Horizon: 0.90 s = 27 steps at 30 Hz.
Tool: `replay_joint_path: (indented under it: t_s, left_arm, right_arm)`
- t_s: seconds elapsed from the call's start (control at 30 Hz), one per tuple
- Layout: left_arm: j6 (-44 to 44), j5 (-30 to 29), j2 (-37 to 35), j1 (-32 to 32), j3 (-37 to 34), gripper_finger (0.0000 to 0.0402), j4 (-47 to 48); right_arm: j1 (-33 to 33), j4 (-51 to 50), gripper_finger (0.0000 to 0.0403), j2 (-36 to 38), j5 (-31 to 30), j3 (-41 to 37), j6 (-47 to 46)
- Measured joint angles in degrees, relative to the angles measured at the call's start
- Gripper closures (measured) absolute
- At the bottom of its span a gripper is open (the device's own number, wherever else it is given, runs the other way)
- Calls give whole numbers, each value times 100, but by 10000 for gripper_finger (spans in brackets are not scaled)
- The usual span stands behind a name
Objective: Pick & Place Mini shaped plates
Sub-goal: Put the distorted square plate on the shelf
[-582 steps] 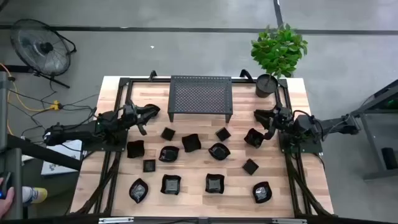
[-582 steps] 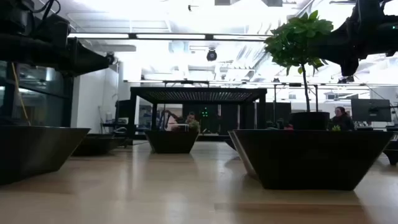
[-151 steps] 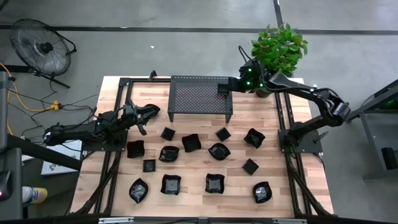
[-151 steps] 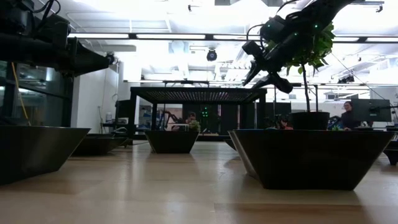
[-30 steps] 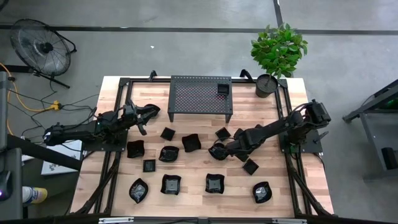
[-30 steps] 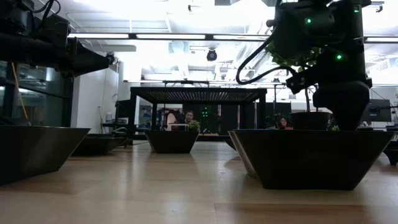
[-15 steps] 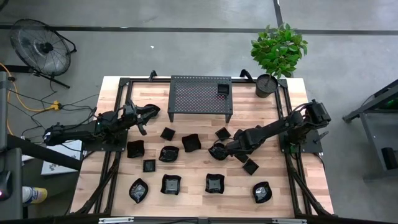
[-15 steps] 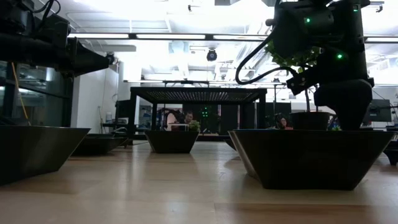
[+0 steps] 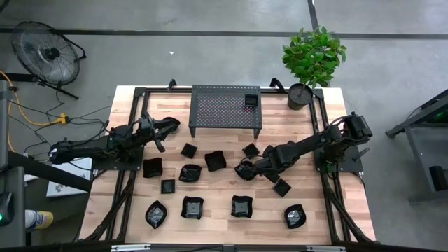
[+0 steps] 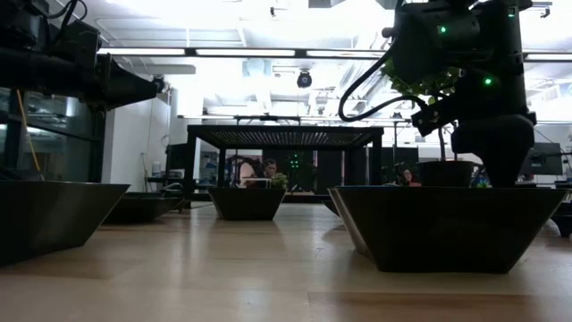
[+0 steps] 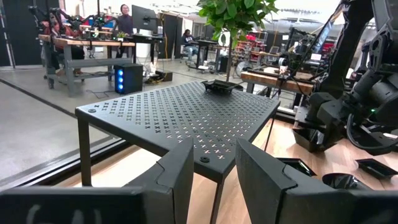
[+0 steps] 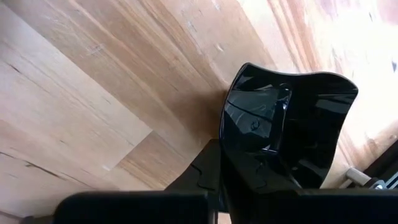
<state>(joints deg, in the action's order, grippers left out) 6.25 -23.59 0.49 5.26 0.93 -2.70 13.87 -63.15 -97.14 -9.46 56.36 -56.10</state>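
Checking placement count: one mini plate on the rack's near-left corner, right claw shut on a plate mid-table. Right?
The corner is wrong. In the high view the mini plate sits at the far-right corner of the rack, toward the plant pot. The rest holds: right claw is shut on a plate mid-table.

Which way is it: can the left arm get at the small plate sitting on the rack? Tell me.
Probably yes. The left gripper waits open beside the rack, nothing between them; the plate sits at the rack's far right corner, so it's a long stretch.
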Motion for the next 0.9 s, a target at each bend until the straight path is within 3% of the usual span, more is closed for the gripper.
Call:
replay_joint_path:
  t_s: [0.43,0.9]
  left_arm:
    - [-1,-2,0,0,1,284,0]
    - [-1,-2,0,0,2,284,0]
  right_arm:
    - [7,-671,402,0,92,263,-17]
    - [7,-1844,403,0,-201,1354,272]
